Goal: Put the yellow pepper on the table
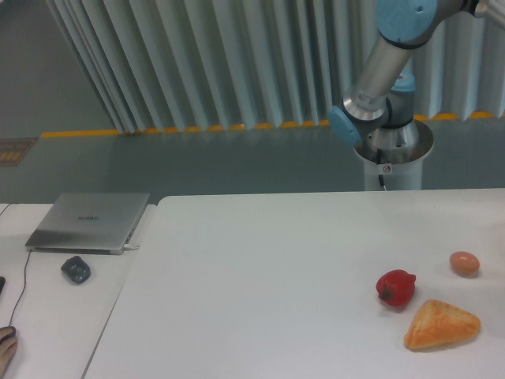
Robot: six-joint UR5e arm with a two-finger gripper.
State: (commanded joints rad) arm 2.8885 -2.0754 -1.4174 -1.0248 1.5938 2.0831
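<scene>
- The counter is a smooth, matte white slab with a rounded corner.
- A glossy, lumpy red pepper sits near its right edge, just beside an orange-tan triangular bread piece with a crusty surface.
- A small, smooth brown egg lies apart, behind the bread.
- The arm, grey tube with blue joint caps, rises out of frame; its jaws are out of view.
- No yellow pepper shows in this view.
- On the adjoining desk lie a closed silver laptop and a dark mouse.

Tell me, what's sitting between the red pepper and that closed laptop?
Nothing. In the fixed camera view, only bare white table stretches from the red pepper to the laptop; the mouse lies below that line.
</scene>
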